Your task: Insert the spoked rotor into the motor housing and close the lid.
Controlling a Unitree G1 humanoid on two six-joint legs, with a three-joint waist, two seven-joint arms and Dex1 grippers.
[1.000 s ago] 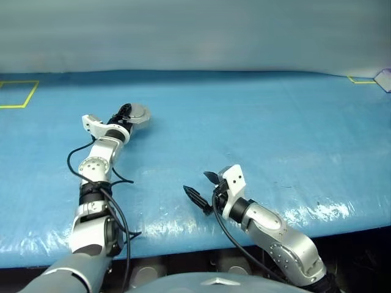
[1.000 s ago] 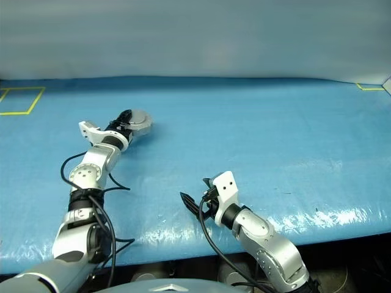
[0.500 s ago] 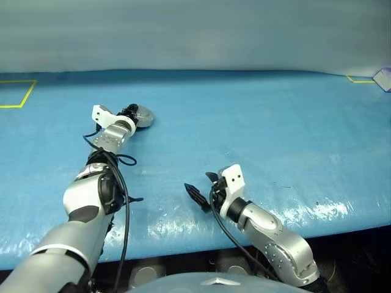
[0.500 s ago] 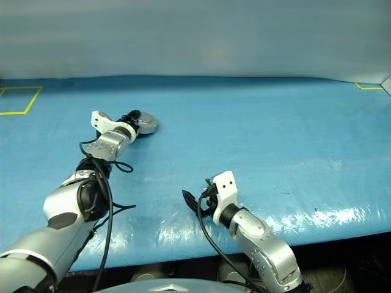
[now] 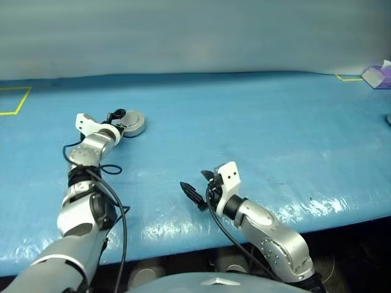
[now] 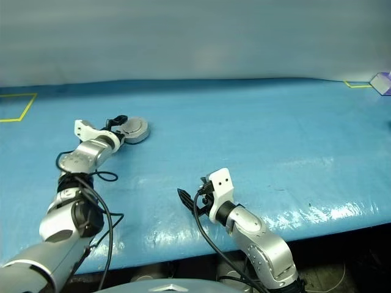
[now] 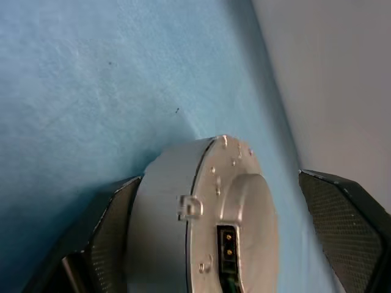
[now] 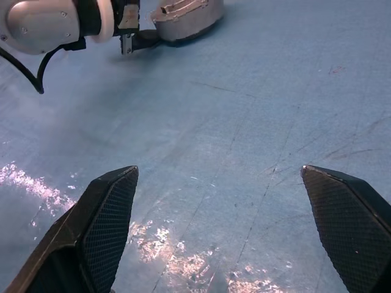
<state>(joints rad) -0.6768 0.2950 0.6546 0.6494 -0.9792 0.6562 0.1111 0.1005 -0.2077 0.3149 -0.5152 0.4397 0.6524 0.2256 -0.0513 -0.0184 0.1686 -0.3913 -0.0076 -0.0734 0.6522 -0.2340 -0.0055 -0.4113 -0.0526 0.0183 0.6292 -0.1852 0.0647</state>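
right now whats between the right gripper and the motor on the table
Nothing but bare blue table. In the right wrist view the stretch from the right gripper up to the motor holds only the blue sheet; the left gripper sits at the motor.

Lab: blue-sheeted bench (image 5: 256, 128); taped squares (image 5: 12, 101)

The bench (image 5: 256, 128) is covered in bright blue sheeting with pale glare patches near its front edge and yellow tape lines at the far corners. The motor housing (image 5: 132, 122) with its lid (image 7: 244, 210) on is plain matt grey, with small silver screws and a dark connector slot showing gold pins. The fingers (image 8: 107, 229) of the right gripper (image 5: 197, 186) are black with a fine mesh texture; those of the left gripper (image 5: 116, 117) are black too. A lilac box (image 5: 377, 77) sits at the far right. The wall behind is pale grey
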